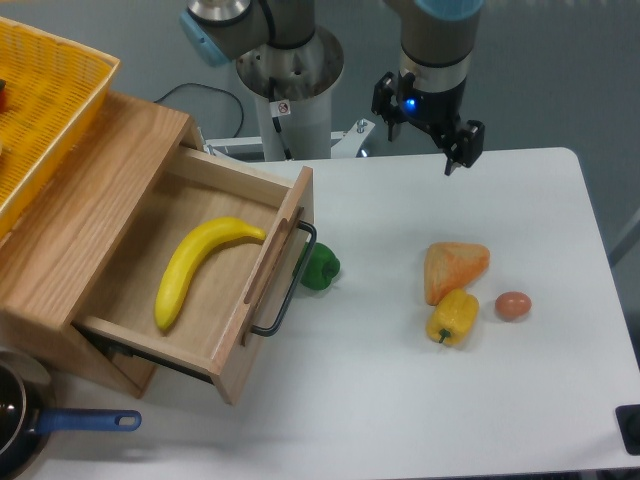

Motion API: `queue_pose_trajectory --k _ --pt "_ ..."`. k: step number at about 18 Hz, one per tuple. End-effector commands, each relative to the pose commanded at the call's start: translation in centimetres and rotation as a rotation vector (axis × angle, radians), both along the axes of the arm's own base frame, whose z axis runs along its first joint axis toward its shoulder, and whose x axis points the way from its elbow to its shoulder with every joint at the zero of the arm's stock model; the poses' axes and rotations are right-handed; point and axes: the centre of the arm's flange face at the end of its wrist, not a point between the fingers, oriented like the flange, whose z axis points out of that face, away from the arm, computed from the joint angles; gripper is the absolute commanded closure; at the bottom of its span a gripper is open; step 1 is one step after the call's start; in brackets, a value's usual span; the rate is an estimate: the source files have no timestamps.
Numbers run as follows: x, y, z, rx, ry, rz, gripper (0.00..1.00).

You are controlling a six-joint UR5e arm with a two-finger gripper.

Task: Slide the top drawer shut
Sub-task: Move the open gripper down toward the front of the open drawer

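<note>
Tool [428,128] above counter, holding nothing; top drawer [215,275] pulled out.

The tool hangs over the counter's [400,400] far edge with a blue light lit on its body. Both dark fingers are seen, set wide apart; they touch nothing. The arm's upper part is cut off at the frame top. A small red-and-white label on the arm's base column is too small to read. The top drawer stands open at the left, handle [290,280] facing the counter's middle, a banana [195,265] inside. A green pepper [320,268] lies just beside the handle, partly hidden by it. Well apart to the right lie a bread wedge [455,268], yellow pepper [452,317] and egg [512,305].
</note>
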Motion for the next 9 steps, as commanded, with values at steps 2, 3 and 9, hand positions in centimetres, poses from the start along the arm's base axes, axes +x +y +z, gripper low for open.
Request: queue_pose_trajectory --k 2,3,9 --pt "0.0 0.2 -1.0 -0.004 -0.012 -0.003 0.00" --pt "-0.1 0.3 -1.0 0.001 -0.005 0.003 0.00" --pt "-0.9 0.8 -2.3 0.002 -0.013 0.017 0.00"
